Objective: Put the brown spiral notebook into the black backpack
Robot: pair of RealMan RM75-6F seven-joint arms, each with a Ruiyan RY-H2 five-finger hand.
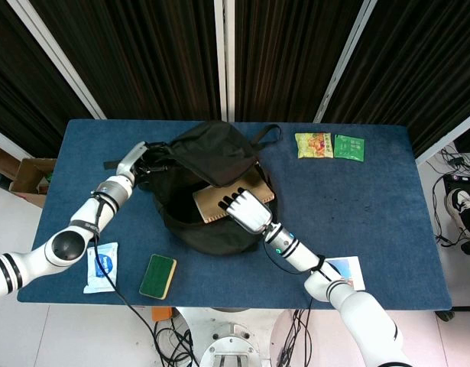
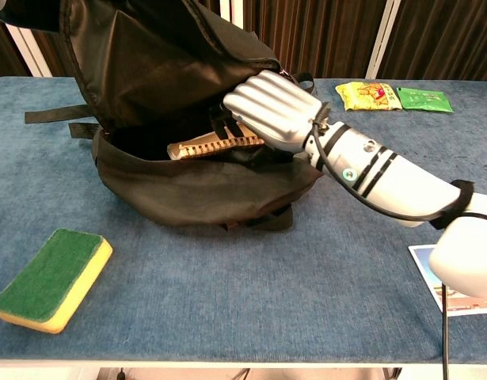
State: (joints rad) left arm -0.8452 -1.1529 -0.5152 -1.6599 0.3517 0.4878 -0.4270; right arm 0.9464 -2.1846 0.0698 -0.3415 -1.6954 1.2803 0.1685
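Observation:
The black backpack lies open on the blue table, mouth facing me. The brown spiral notebook lies low inside it; in the chest view only its spiral edge shows above the bag's front wall. My right hand reaches into the opening, its fingers curled down over the notebook and easing open. At the bag's far left, my left hand holds the top flap up and back. The chest view hardly shows that hand.
A green and yellow sponge lies near the front edge, with a blue and white packet left of it. Two snack packets lie at the back right. A postcard lies under my right forearm.

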